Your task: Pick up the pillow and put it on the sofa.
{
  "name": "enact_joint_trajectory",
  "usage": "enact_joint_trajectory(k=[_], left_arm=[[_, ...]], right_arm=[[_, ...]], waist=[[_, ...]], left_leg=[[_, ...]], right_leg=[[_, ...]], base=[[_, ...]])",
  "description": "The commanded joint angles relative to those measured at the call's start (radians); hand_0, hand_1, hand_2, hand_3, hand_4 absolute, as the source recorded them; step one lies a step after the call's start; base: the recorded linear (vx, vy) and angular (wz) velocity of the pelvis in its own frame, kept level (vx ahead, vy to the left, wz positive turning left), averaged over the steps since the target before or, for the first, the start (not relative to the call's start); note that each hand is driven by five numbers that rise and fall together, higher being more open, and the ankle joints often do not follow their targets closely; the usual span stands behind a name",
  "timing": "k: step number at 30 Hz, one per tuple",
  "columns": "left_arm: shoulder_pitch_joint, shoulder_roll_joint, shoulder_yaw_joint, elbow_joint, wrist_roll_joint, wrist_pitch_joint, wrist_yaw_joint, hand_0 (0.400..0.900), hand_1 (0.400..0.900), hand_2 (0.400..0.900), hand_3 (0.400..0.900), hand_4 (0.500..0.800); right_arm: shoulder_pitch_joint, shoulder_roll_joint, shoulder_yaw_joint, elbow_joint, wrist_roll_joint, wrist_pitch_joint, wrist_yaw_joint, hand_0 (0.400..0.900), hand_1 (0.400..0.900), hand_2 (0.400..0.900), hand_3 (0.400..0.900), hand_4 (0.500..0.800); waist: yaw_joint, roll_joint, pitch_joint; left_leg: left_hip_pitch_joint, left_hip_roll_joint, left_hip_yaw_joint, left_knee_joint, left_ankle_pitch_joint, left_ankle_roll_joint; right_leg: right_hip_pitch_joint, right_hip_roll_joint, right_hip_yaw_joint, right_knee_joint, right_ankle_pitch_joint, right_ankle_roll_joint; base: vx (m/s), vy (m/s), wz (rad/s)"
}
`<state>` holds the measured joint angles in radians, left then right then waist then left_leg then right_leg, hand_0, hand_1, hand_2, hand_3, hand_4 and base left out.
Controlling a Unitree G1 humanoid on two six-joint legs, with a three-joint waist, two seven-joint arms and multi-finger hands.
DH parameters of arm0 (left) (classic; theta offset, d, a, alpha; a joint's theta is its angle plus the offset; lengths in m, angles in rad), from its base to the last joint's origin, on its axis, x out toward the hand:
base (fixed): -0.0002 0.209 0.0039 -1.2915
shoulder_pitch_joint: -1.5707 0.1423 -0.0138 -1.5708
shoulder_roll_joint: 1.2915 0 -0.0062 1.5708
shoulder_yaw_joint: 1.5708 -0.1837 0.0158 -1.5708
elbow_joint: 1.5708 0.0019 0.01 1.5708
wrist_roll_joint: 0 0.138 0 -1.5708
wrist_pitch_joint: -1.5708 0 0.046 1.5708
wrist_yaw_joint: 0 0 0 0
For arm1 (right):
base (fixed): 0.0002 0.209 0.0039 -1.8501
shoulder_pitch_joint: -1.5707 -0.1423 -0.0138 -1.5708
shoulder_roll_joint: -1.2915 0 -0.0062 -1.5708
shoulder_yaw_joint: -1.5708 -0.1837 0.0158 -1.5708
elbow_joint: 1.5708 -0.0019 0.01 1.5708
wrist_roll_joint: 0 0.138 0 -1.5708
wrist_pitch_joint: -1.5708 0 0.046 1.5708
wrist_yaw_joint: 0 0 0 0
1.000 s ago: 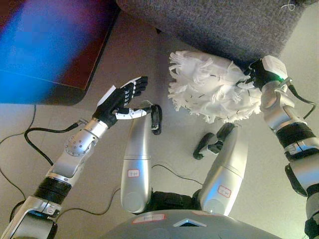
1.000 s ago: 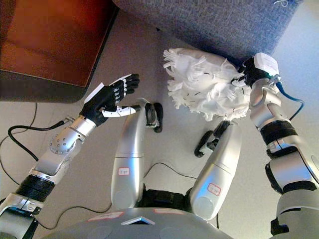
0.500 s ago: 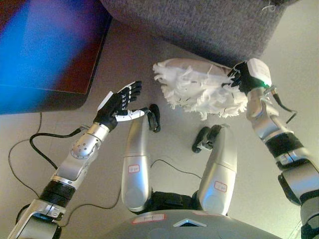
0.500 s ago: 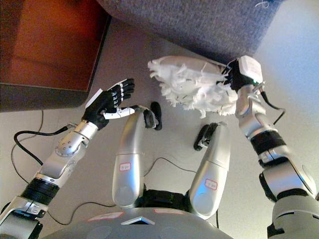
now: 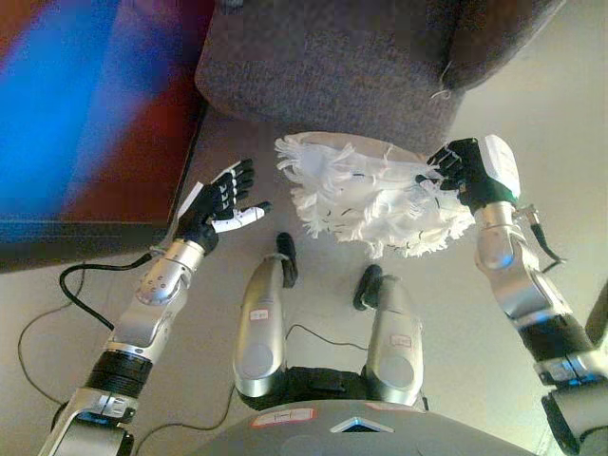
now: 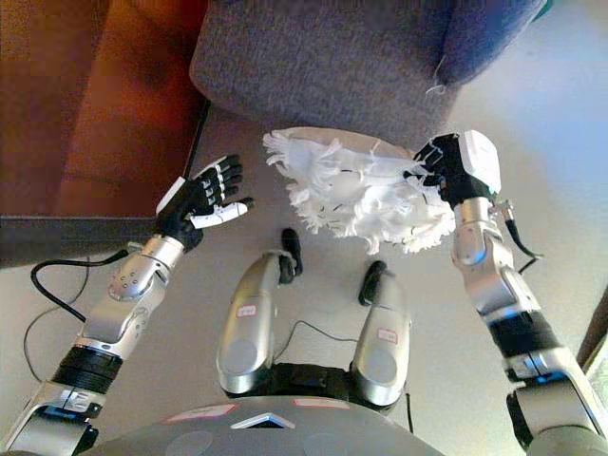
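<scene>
A white shaggy pillow (image 5: 366,199) hangs above the floor in front of the grey sofa (image 5: 332,66). My right hand (image 5: 464,176) is shut on the pillow's right end and holds it up. My left hand (image 5: 218,201) is open and empty, to the left of the pillow and apart from it. The pillow (image 6: 356,195) also shows in the right eye view, with my right hand (image 6: 451,169) on its right end and my left hand (image 6: 204,198) open beside it.
A dark reddish-brown table (image 6: 104,123) stands at the left, beside the sofa. Beige floor (image 5: 532,114) lies to the right of the sofa.
My right hand has lifted the pillow off the floor, up toward the sofa's front. The camera has risen, so more of the sofa shows. My left hand stays open.
</scene>
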<state>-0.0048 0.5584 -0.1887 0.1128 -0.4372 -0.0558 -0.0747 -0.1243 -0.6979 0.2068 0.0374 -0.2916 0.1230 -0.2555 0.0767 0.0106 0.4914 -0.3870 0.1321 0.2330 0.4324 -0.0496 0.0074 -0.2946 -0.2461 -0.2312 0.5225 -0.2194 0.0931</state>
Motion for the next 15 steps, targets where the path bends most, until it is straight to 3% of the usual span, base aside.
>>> enact_joint_trajectory(k=[1, 7, 10, 15], left_arm=[[0.074, -0.011, 0.052, -0.008, 0.019, -0.033, -0.023, 0.900, 0.900, 0.900, 0.900, 0.800], [0.129, -0.046, 0.067, 0.017, 0.020, -0.027, -0.022, 0.900, 0.900, 0.900, 0.900, 0.800], [0.133, -0.058, 0.055, 0.037, 0.021, -0.037, -0.018, 0.900, 0.900, 0.900, 0.900, 0.800], [0.146, -0.046, 0.044, 0.057, 0.007, -0.031, -0.047, 0.900, 0.900, 0.900, 0.900, 0.800]], right_arm=[[-0.030, -0.057, -0.156, -0.170, -0.052, -0.172, -0.085, 0.400, 0.400, 0.400, 0.400, 0.500], [0.044, -0.073, -0.231, -0.268, -0.047, -0.218, -0.007, 0.400, 0.400, 0.400, 0.400, 0.500], [0.007, -0.117, -0.237, -0.261, -0.050, -0.222, 0.022, 0.400, 0.400, 0.400, 0.400, 0.500], [-0.155, -0.227, -0.211, -0.166, 0.105, -0.191, 0.125, 0.400, 0.400, 0.400, 0.400, 0.500]], waist=[[-0.031, -0.039, -0.234], [-0.033, -0.044, -0.324], [-0.022, -0.054, -0.356], [0.012, -0.077, -0.399]], left_leg=[[0.174, 0.004, -0.052, -0.192, -0.009, -0.046], [0.313, -0.033, -0.036, -0.409, 0.057, -0.048], [0.355, -0.046, -0.034, -0.455, 0.059, -0.047], [0.400, -0.049, -0.029, -0.495, 0.054, -0.047]], right_leg=[[0.095, 0.034, -0.041, -0.252, 0.149, 0.012], [0.226, 0.070, -0.039, -0.429, 0.215, 0.043], [0.267, 0.073, -0.045, -0.495, 0.245, 0.049], [0.317, 0.075, -0.076, -0.526, 0.250, 0.056]], base=[[0.19, 0.058, -0.17], [0.13, 0.057, -0.10], [0.07, 0.056, -0.01], [0.07, 0.063, 0.03]])
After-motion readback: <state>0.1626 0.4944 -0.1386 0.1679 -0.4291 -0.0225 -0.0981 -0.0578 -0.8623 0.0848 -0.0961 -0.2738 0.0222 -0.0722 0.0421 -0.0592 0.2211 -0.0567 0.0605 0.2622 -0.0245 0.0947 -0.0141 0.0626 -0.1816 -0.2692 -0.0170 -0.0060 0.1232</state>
